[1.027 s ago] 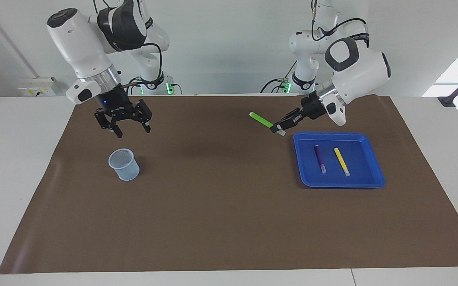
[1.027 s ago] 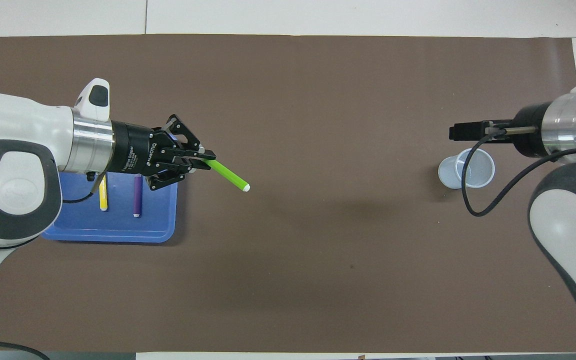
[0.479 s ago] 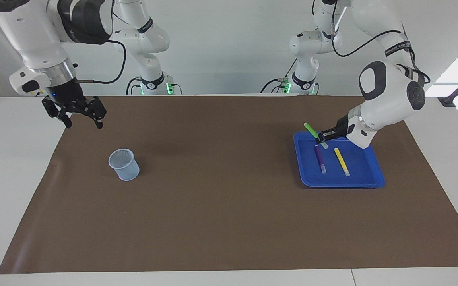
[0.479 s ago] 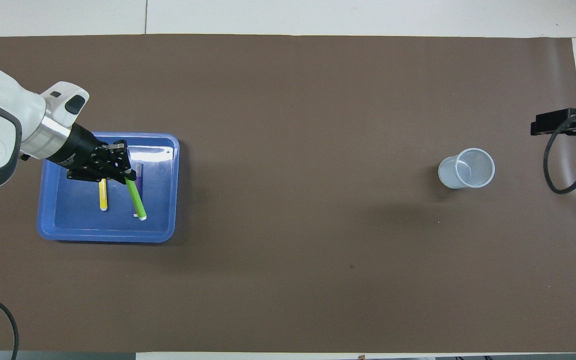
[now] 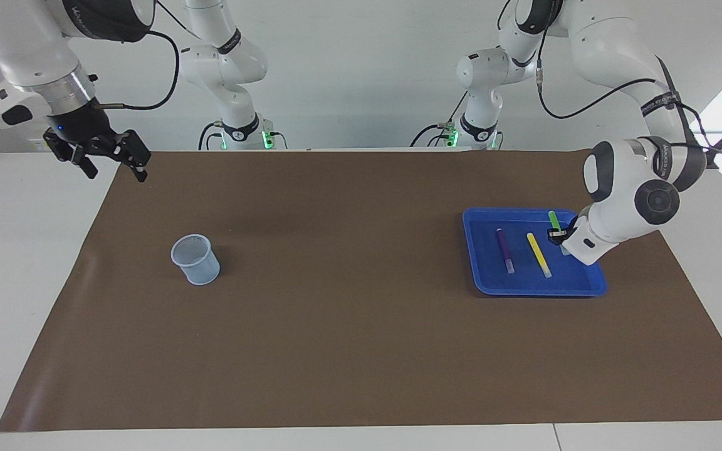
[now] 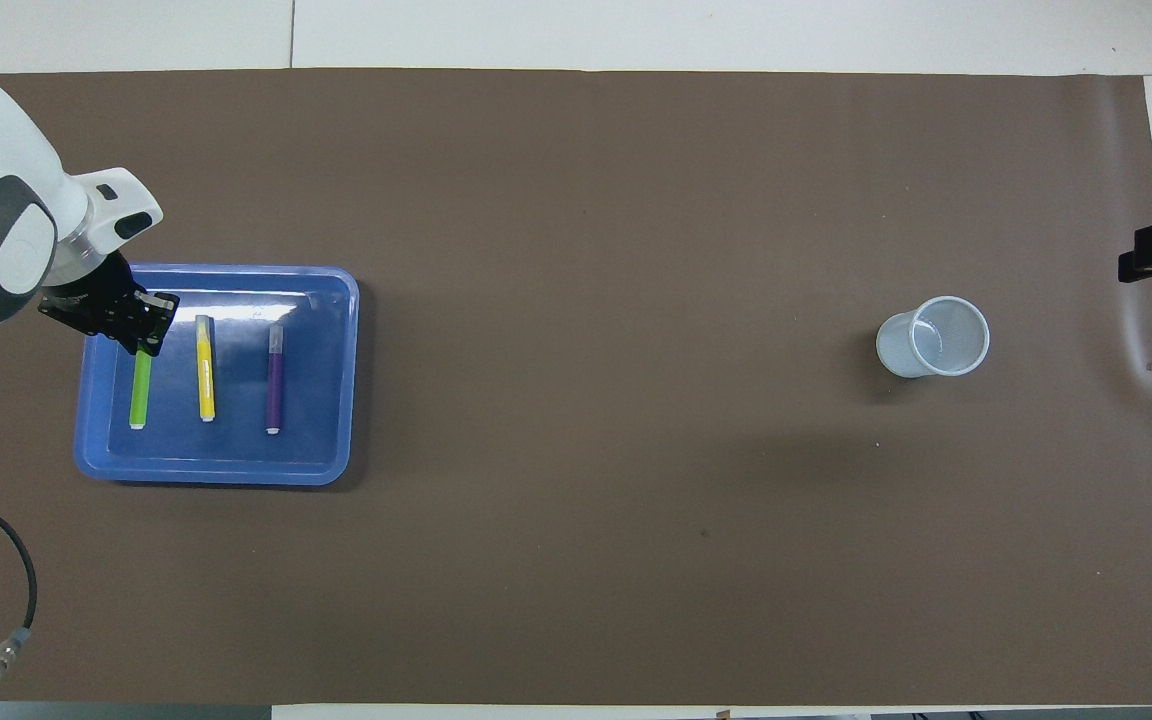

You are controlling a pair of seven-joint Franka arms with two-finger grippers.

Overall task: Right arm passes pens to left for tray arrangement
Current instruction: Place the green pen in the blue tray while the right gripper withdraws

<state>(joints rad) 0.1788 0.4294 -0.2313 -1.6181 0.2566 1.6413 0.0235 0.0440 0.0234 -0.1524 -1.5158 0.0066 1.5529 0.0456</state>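
The left claw (image 6: 146, 340) is closed on the green pen (image 6: 140, 388) at the pen's end farther from the robots, above the blue tray (image 6: 336, 400), at the tray's edge toward the left arm's end of the desk. Half a second earlier the green pen was held slantwise above the purple pen; a second earlier it was carried over the brown mat, clear of the tray. It is now lined up with the other two. The right claw (image 5: 113, 164) is held with its fingers spread and nothing between them, over the corner of the mat (image 5: 361, 351) at the right arm's end; a second ago it hung above the clear cup (image 5: 195, 259), from which it has since been drawn back and raised.

Three pens are counted, two within the tray and the green one held above it: the green pen, the yellow pen (image 6: 204, 368) and the purple pen (image 6: 275, 378). The yellow one is placed between the other two. One tray, one cup and two arms are seen. The yellow and purple pens and the cup have not been shifted.

The long axes of the three pens run toward and away from the robots, roughly parallel, side by side and apart. The white tips of all three are pointed toward the robots. The cup is stood upright on the mat, well apart from the tray, toward the right arm's end.
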